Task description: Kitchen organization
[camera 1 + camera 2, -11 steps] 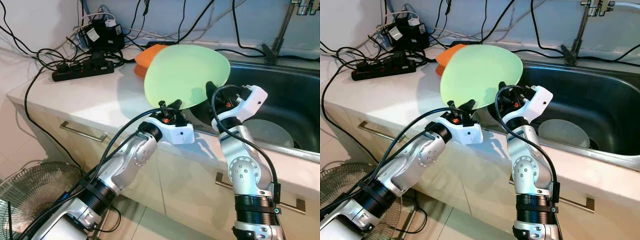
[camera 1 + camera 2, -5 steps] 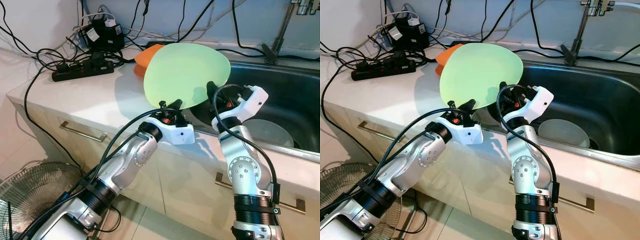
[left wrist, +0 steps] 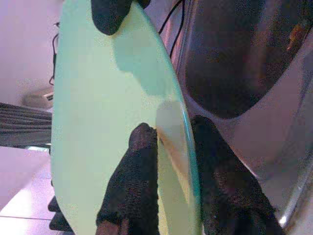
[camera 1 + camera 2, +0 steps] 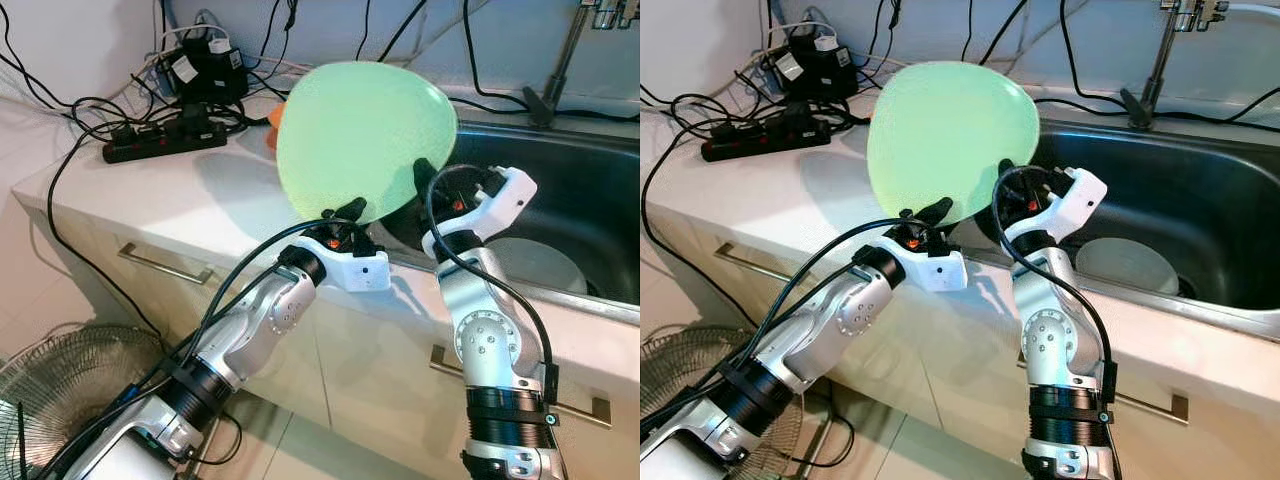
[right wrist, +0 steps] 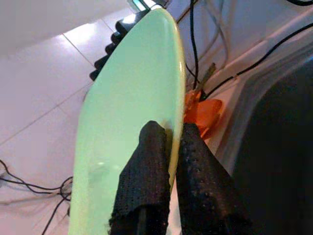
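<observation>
White counter (image 4: 150,180), steel sink (image 4: 590,200); green plate (image 4: 360,130) clamped by 2 grippers.

Orange item (image 5: 203,111) mostly hidden behind green plate (image 4: 362,138) — just a sliver visible. Faucet (image 4: 560,62) cut off by top edge. Floor fan (image 4: 70,375) cropped at left edge.

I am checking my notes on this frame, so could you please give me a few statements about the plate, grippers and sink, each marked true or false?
1. Both grippers hold the green plate. True.
2. The plate lies flat on the counter. False: it is raised and tilted.
3. A white dish sits in the sink. True.
4. The left gripper is open and free. False: its fingers pinch the plate's rim.
5. The right gripper grips the plate's edge. True.
</observation>
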Tool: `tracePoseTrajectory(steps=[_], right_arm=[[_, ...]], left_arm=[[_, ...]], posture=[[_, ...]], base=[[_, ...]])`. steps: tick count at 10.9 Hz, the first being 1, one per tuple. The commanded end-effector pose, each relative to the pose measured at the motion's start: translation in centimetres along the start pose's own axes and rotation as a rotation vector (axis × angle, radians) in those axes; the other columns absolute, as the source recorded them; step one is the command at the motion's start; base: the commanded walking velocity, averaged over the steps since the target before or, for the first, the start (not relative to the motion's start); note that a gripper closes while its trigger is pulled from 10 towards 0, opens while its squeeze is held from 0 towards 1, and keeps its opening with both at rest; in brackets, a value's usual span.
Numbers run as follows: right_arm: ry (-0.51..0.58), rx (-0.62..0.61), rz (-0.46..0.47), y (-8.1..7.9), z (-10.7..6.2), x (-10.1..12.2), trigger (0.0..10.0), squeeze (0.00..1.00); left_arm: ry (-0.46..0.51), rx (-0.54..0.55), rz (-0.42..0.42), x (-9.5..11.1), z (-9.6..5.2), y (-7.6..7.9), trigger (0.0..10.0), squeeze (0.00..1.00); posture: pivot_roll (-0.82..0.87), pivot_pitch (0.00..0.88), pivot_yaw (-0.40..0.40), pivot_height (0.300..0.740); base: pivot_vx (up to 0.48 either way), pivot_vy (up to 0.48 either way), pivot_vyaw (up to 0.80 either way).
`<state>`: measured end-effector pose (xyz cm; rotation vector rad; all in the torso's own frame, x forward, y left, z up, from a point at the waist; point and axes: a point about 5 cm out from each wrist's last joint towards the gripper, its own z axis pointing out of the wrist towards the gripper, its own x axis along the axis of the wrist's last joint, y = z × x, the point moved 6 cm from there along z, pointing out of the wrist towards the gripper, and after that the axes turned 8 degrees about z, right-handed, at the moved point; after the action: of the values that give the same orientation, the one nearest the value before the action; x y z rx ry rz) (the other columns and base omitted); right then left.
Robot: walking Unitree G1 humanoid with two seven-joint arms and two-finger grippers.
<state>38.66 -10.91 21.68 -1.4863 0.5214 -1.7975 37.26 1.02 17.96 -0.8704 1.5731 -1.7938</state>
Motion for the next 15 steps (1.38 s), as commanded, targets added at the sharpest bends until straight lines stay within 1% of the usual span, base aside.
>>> tracePoseTrajectory(steps=[1,3,4,6,8,9,11,12,13,14,15], right_arm=[[-0.036,-0.031,-0.017,0.7,-0.1,-0.9,0.0,0.0],[-0.008,-0.057,-0.008,1.1,0.0,-0.2,0.0,0.0],[0.008,-0.069,-0.003,1.3,0.1,0.1,0.0,0.0],[0.083,-0.117,0.01,2.4,0.3,2.1,0.0,0.0],[0.18,-0.162,0.029,3.7,0.4,5.1,0.0,0.0],[0.235,-0.192,0.032,4.7,0.2,7.0,0.0,0.0],[0.34,-0.234,0.054,6.3,-0.5,10.0,0.0,0.0],[0.356,-0.239,0.052,6.5,-0.6,10.5,0.0,0.0],[0.366,-0.255,0.041,7.0,-0.8,10.9,0.0,0.0],[0.364,-0.283,0.02,7.5,-0.8,10.8,0.0,0.0],[0.363,-0.294,0.001,7.7,-0.8,10.8,0.0,0.0]], left_arm=[[0.009,0.084,0.009,0.0,0.3,-2.4,10.0,1.0],[0.015,0.091,0.014,0.1,0.3,-2.5,10.0,1.0],[0.016,0.097,0.014,0.1,0.3,-2.6,10.0,0.0],[0.021,0.111,0.013,0.2,0.3,-2.9,10.0,0.0],[0.025,0.119,0.008,0.2,0.2,-3.0,10.0,0.0],[0.026,0.12,0.006,0.2,0.2,-3.0,10.0,0.0],[0.025,0.135,-0.001,0.2,0.1,-3.2,10.0,0.0],[0.024,0.139,-0.006,0.2,0.1,-3.3,10.0,0.0],[0.012,0.147,-0.044,-0.1,0.0,-3.4,10.0,0.0],[-0.047,0.158,-0.282,-1.2,-0.1,-3.0,10.0,0.0],[-0.098,0.149,-0.46,-2.0,-0.2,-2.3,10.0,0.0]], posture=[[0.06,0.042,0.116,0.74],[0.06,0.041,0.115,0.74],[0.06,0.041,0.115,0.74],[0.07,0.035,0.116,0.74],[0.07,0.036,0.116,0.74],[0.07,0.035,0.115,0.74],[0.07,0.035,0.115,0.74],[0.07,0.035,0.115,0.74],[0.07,0.038,0.119,0.74],[0.07,0.039,0.119,0.74],[0.07,0.039,0.119,0.74]], base=[[0.0,0.0,0.0],[0.0,0.0,0.0],[0.0,0.0,0.0],[0.0,0.0,0.0],[0.0,0.0,0.0],[0.0,0.0,0.0],[0.0,0.0,0.0],[0.0,0.0,0.0],[0.0,0.0,0.0],[0.0,0.0,0.0],[0.0,0.0,0.0]])
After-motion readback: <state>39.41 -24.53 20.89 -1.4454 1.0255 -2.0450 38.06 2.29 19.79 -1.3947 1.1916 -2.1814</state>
